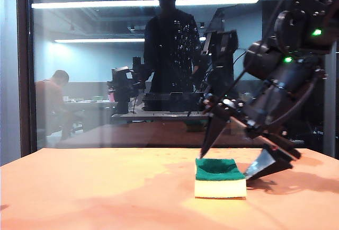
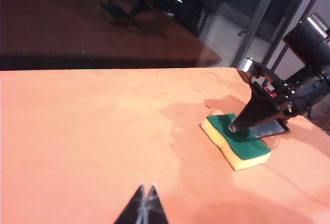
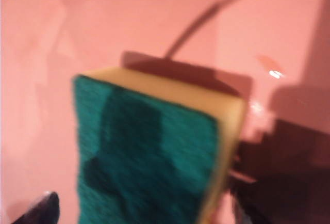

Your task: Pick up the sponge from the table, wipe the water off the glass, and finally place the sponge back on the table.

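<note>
While astride the sponge, right gripper fingers wide apart, empty.

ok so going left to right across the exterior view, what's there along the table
Dark frame edge of the glass → bare stretch of the table → the sponge → the right gripper, jaws open, one finger behind the sponge and one at its right side. The left gripper, shut, shows only in the left wrist view.

Sponge lying flat on counter, right of centre, with glass upright along far edge; right end effector straddling sponge, fingers apart; left end effector at near side, well apart.
</note>
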Controlling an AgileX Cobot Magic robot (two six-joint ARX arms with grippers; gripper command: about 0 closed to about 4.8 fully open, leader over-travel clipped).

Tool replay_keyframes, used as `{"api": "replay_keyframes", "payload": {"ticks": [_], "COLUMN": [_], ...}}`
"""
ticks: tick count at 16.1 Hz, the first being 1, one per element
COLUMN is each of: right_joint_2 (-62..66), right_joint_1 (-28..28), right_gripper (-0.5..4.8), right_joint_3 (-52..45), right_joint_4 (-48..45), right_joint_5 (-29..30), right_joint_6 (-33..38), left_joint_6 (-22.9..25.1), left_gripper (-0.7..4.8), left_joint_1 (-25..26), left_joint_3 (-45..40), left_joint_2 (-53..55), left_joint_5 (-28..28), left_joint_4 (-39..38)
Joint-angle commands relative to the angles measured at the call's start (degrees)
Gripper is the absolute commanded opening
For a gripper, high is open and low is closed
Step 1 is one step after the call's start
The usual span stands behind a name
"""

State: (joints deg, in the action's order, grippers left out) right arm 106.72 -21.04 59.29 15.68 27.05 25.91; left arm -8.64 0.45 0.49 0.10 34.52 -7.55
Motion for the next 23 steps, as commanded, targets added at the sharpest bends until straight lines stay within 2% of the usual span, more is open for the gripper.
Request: {"api": "replay_keyframes", "payload": {"ticks": [1,2,3,11,17,23], "right_joint_2": [1.6,1.6,1.6,1.0,-5.4,-6.8], "right_joint_1": [-1.0,-1.1,-1.1,-1.1,-1.0,-1.0], "right_gripper": [1.95,0.66,-0.02,-0.06,-0.06,-0.06], "right_joint_3": [0.4,0.4,0.4,0.7,1.4,11.1], "right_joint_4": [-0.7,-0.7,-0.9,-1.7,-8.5,-8.7], "right_joint_5": [-1.8,-1.9,-2.4,-2.9,-5.1,-9.2], "right_joint_6": [0.2,0.2,0.2,-0.4,-2.2,-7.4], "left_joint_6": [0.0,0.0,0.0,0.0,0.0,0.0], "left_gripper": [-0.06,-0.06,-0.06,-0.06,-0.06,-0.06], "left_joint_1": [0.0,0.0,0.0,0.0,0.0,0.0], "left_joint_3": [0.1,0.1,0.1,0.1,0.1,0.1], "left_joint_2": [0.0,0.0,0.0,0.0,0.0,0.0], "left_joint_5": [0.3,0.4,0.4,0.2,0.2,0.0], "left_joint_4": [-0.6,-0.6,-0.6,-0.5,-0.5,0.0]}}
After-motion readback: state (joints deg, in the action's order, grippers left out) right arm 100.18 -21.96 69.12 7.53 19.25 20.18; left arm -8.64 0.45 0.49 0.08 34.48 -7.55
